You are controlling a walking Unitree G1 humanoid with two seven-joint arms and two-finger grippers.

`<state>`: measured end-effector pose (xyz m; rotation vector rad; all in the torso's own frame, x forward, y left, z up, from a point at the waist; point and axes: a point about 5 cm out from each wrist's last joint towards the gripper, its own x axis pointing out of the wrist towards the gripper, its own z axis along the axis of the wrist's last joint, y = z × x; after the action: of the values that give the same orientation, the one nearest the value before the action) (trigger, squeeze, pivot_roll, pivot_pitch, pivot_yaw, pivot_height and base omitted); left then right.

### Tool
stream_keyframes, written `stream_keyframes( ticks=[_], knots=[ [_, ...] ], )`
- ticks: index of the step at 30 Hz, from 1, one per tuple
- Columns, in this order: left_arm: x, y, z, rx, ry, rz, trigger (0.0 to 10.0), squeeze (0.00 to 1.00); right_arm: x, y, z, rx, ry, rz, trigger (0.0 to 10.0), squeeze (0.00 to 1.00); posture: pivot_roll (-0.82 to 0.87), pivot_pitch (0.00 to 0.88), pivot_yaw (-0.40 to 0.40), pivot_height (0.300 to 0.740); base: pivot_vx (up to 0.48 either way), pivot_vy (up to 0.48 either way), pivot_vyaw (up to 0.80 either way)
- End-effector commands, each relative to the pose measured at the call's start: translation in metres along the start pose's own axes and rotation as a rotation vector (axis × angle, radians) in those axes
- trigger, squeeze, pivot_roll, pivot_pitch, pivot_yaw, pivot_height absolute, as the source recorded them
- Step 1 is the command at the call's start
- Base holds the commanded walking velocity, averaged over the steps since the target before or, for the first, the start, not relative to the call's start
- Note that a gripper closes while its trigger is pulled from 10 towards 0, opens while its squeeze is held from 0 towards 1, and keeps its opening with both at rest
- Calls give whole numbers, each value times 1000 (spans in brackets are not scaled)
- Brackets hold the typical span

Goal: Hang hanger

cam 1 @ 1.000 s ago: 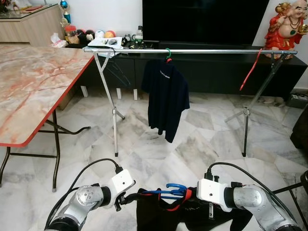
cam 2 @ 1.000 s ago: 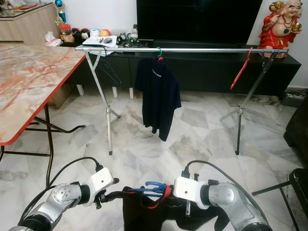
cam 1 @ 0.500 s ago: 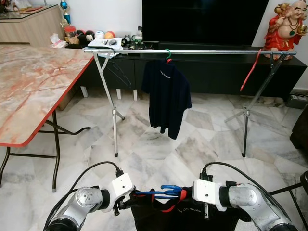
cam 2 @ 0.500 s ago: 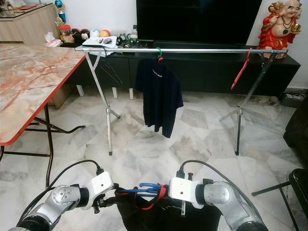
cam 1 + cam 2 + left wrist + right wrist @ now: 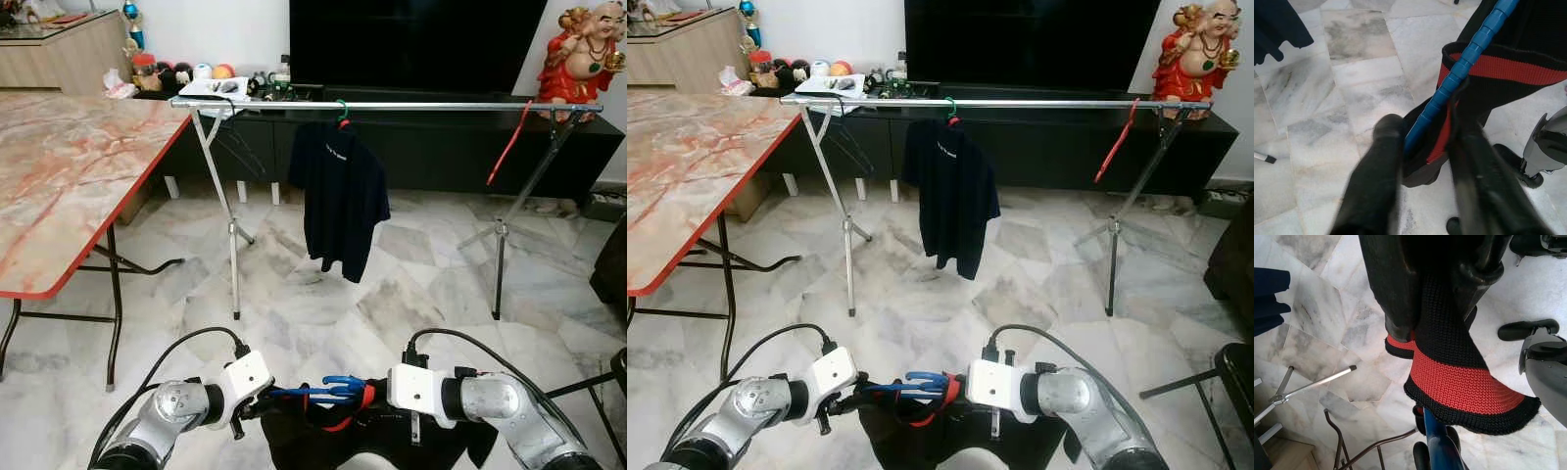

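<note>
A blue hanger (image 5: 328,389) carrying a black garment (image 5: 392,441) with a red-striped knit collar (image 5: 1459,377) hangs low in front of me, between both grippers. My left gripper (image 5: 1425,166) is shut around the hanger's blue arm (image 5: 1464,73) and the collar edge. My right gripper (image 5: 1442,298) is shut on the knit collar, beside the hanger's hook (image 5: 1437,445). Farther ahead stands a clothes rack with a silver rail (image 5: 392,105). A navy shirt (image 5: 341,196) hangs from it on a green hanger, and a bare red hanger (image 5: 509,142) hangs near its right end.
A marble-topped folding table with a red edge (image 5: 59,176) stands on my left. Behind the rack are a black TV cabinet (image 5: 431,147) and a red statue (image 5: 588,49). A black chair frame (image 5: 588,387) sits at my right. Marble floor lies between me and the rack.
My right gripper has moved left toward the left one, and the hanger and garment have shifted a little left with it. The rack is unchanged.
</note>
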<state>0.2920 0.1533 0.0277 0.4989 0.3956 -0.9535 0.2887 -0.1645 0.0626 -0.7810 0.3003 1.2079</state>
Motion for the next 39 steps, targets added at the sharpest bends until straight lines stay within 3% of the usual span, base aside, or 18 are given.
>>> stream_keyframes(
  ticks=[1,19,25,26,30,36,39],
  knots=[
    [0,-1,-2,11,12,-9,0,0,-2,-12,12,-35,-48,-39,10000,0,100,0,-11,740,0,0,0],
    [-4,-1,-8,12,37,1,0,0,-5,-15,8,-30,-26,-69,10000,0,103,3,-16,740,0,0,0],
    [-8,5,-18,46,123,95,0,0,-9,-16,6,-20,-19,-83,10000,0,103,9,-19,740,0,0,0],
    [-12,10,-26,80,198,160,0,0,-14,-17,4,-16,-9,-98,10000,0,103,9,-19,740,0,0,0],
    [-18,13,-40,114,307,215,0,0,-20,-16,0,9,-7,-112,10000,0,97,13,-20,740,0,0,0],
    [-18,0,-53,131,385,152,0,0,-27,-12,-6,29,8,-117,10000,0,94,16,-19,740,0,0,0],
    [-15,-10,-55,145,392,65,0,0,-29,-14,-4,44,-5,-133,10000,0,94,22,-20,740,0,0,0]
  ],
)
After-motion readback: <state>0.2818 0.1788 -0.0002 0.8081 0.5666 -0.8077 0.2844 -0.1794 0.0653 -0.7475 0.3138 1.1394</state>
